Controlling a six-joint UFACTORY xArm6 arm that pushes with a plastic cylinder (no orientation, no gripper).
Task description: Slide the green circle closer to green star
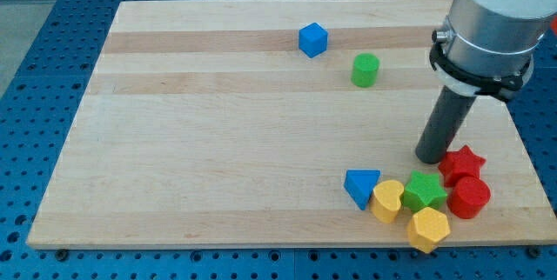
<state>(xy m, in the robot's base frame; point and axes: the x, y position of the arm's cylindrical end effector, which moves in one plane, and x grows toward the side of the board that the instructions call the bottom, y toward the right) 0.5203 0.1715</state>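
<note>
The green circle [365, 70], a short green cylinder, stands toward the view's top, right of centre. The green star [424, 191] lies near the view's bottom right, inside a cluster of blocks. My tip [431, 157] rests on the board just above that cluster, next to the red star [461, 163] and a little above the green star. The tip is well below and to the right of the green circle, not touching it.
A blue cube [312, 39] sits up-left of the green circle. Around the green star lie a blue triangle [361, 186], a yellow heart [387, 200], a yellow hexagon [427, 229] and a red cylinder [470, 197]. The wooden board [200, 141] ends close to the cluster.
</note>
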